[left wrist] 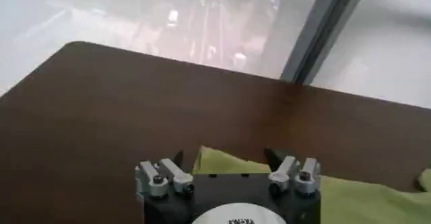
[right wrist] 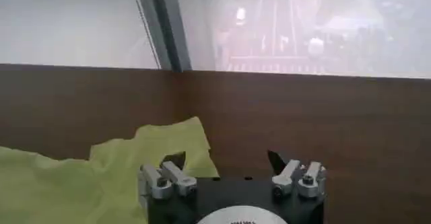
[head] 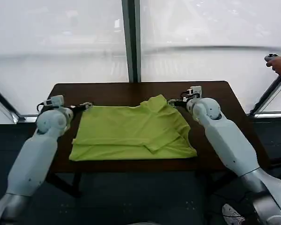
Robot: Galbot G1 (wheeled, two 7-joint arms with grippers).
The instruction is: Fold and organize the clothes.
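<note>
Setting: dark brown counter (head: 117,93) before frosted window panels with a dark vertical mullion (head: 131,40); a person's hand holding a small device appears at the far right edge, touching nothing of the task

Item 1: lime yellow-green T-shirt (head: 131,129), lying across the middle of the counter, partly folded, roughly rectangular. Near hem close to the counter's front edge. A raised, bunched peak stands at the far right corner; a folded flap lies on the right half with diagonal creases

Item 2: left tool (head: 85,106), at the shirt's far left corner. In the left wrist view its fingers are spread, with a point of green cloth (left wrist: 222,161) sitting between them, not pinched

Item 3: right tool (head: 174,102), at the far right corner beside the bunched peak. In the right wrist view its fingers are spread; the cloth corner (right wrist: 178,141) lies toward one finger rather than centred in the gap

Step judged: both tools set to take the far corners, or just let go of them; which cannot be told

Risks, judged:
- right tool closing off-centre catches only a thin edge, which slips out mid-lift
- bunched peak means several layers; pinching one layer drags the fold apart
- uneven pull between the two arms skews the shirt and deepens the diagonal creases
- drawing cloth forward could push the near hem over the counter's edge
</note>
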